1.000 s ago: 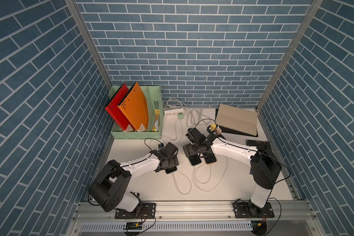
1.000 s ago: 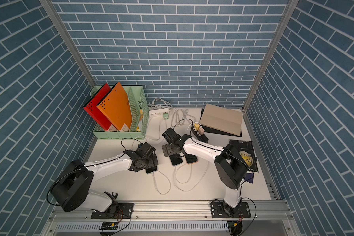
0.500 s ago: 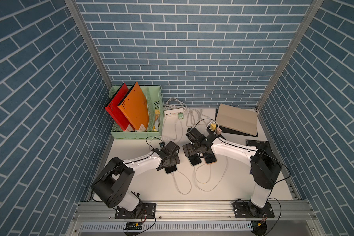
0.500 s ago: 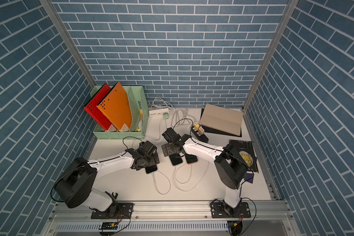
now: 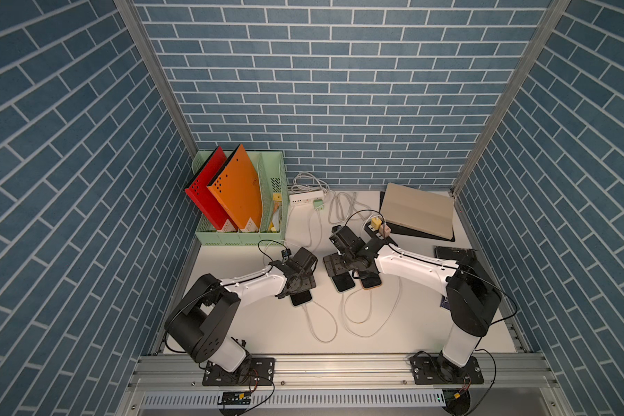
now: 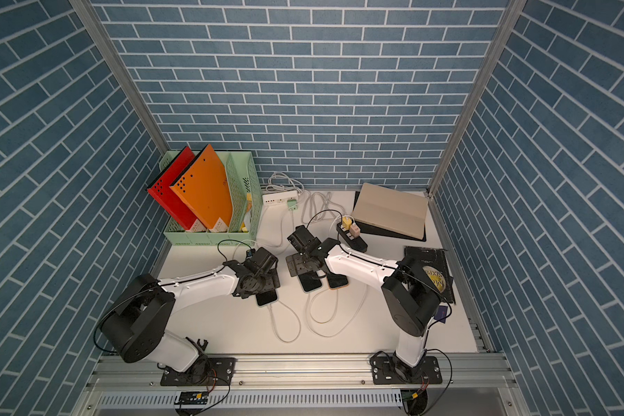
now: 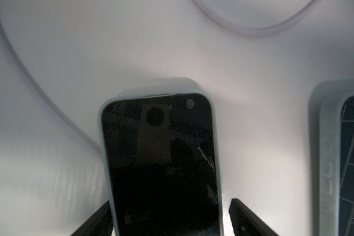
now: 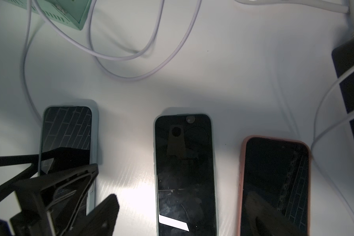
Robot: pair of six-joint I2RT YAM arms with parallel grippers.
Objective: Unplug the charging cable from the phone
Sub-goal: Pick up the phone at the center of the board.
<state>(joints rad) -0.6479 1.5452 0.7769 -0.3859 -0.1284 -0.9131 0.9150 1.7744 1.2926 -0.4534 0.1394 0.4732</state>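
Down low on the white counter (image 5: 267, 324) with the left jaws, straddling the leftmost phone (image 5: 301, 297), the one in the pale blue case. Spread, not pinching: in the left wrist view, touching or nearly touching one long edge of that phone (image 7: 161, 163), with a sliver of bright counter showing along the opposite edge. Lying flat there, screen up and dark, forward of the green file rack (image 5: 238, 238). Not unplugged yet by the look of it, with the white charging cable (image 5: 323, 340) leaving the near end and curling in a loose loop toward the front rail.

Over to the right jaws: spread as wide as can be, hanging above the middle phone (image 8: 184, 173), with the pink-cased phone (image 8: 274, 188) just beside. Those jaws touch nothing. Three handsets in a row, side by side, apart from one another. Further back, a white power strip (image 5: 305, 197) by the rear wall and a black power strip (image 6: 357, 245) nearer the right arm.
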